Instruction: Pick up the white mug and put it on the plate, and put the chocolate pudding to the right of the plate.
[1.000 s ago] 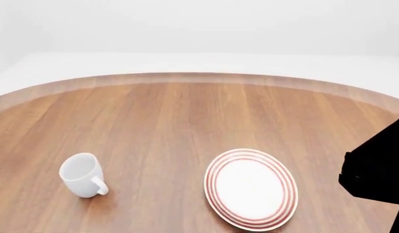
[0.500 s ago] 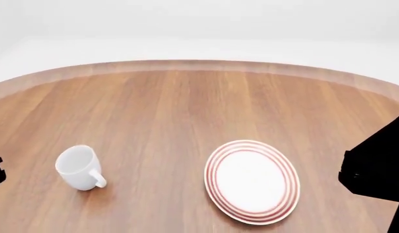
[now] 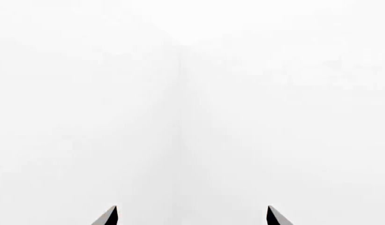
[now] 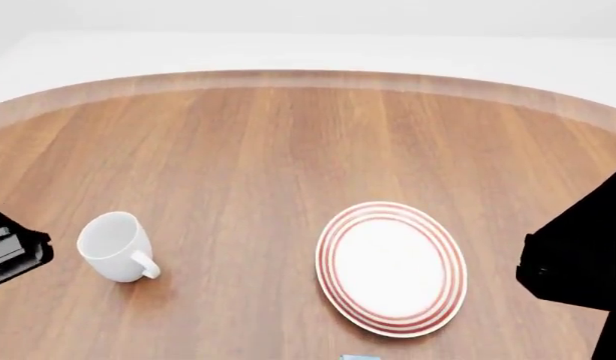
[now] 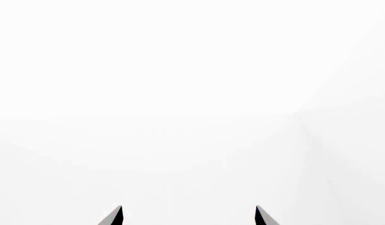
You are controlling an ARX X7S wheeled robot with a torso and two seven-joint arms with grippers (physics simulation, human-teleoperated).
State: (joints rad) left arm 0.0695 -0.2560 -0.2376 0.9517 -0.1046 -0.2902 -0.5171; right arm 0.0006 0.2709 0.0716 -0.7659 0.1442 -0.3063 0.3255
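Note:
The white mug (image 4: 115, 246) stands upright on the wooden table at the left, its handle turned toward me and to the right. The plate (image 4: 391, 268), white with red rings, lies to the mug's right with nothing on it. Just below the plate, a light blue sliver (image 4: 360, 357) at the picture's bottom edge looks like the chocolate pudding, mostly out of view. My left gripper (image 3: 192, 215) is open and faces only a white wall. My right gripper (image 5: 187, 215) is open too, with white background between its tips. Neither gripper is near the mug.
The round wooden table (image 4: 287, 142) has a curved far edge with white floor and wall beyond. A black part of my left arm (image 4: 13, 255) shows at the left edge beside the mug. My right arm (image 4: 578, 262) fills the right edge next to the plate.
The head view has tilted downward, so mug and plate sit higher in the picture. More of the left arm has come into view beside the mug, and the blue sliver has appeared at the bottom.

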